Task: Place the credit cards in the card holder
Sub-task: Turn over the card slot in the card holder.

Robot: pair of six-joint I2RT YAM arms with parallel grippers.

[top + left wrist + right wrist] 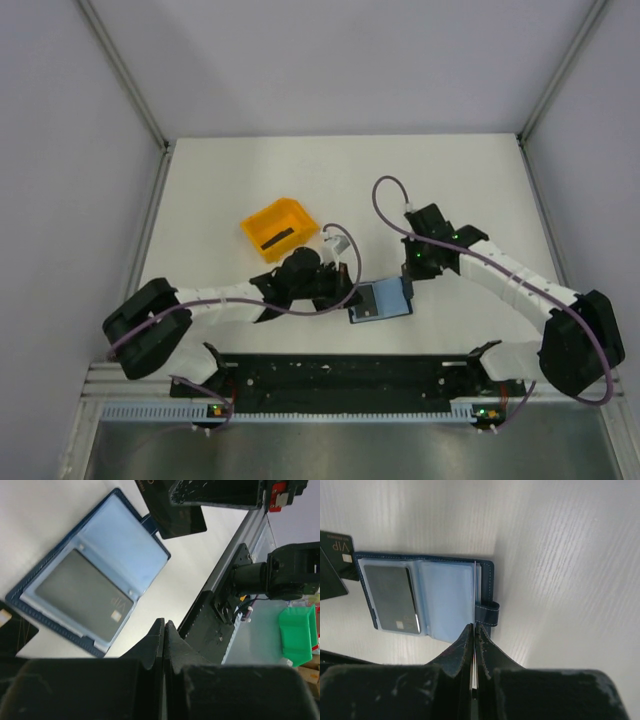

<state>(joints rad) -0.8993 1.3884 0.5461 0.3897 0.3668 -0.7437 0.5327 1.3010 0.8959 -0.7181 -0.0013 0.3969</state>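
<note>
From above, a small navy-blue folding card holder (385, 300) lies open on the white bench (470, 200), close to the front edge and between the two arms. The left claw (340, 290) sits just beside its left edge and the right claw (408, 278) is at its right edge. Behind the left arm stands an orange plastic bin (292, 208) with a dark flat strip (278, 238) inside, too small to tell whether it is a card.

In the left wrist view, the left claw (164, 630) has its fingers pressed together with nothing between them. Ahead of it the card holder (125, 550) lies flat with its light-blue lining up. A thin dark rectangular pocketed card (82, 597), marked VIP, sits in one half. At the far edge, a glossy black held card (177, 517) with gold lettering hangs under the right claw, crossing the holder's strap tab (147, 522). Past the bench edge are a black rail (210, 610) and a green bin (297, 632).

In the right wrist view, the right claw (475, 632) is closed on a thin pale line, which seems to be the held card (475, 595) seen edge-on above the tab side of the holder. A loose black VIP card (337, 555) lies on the bench just beside the holder's opposite edge.
</note>
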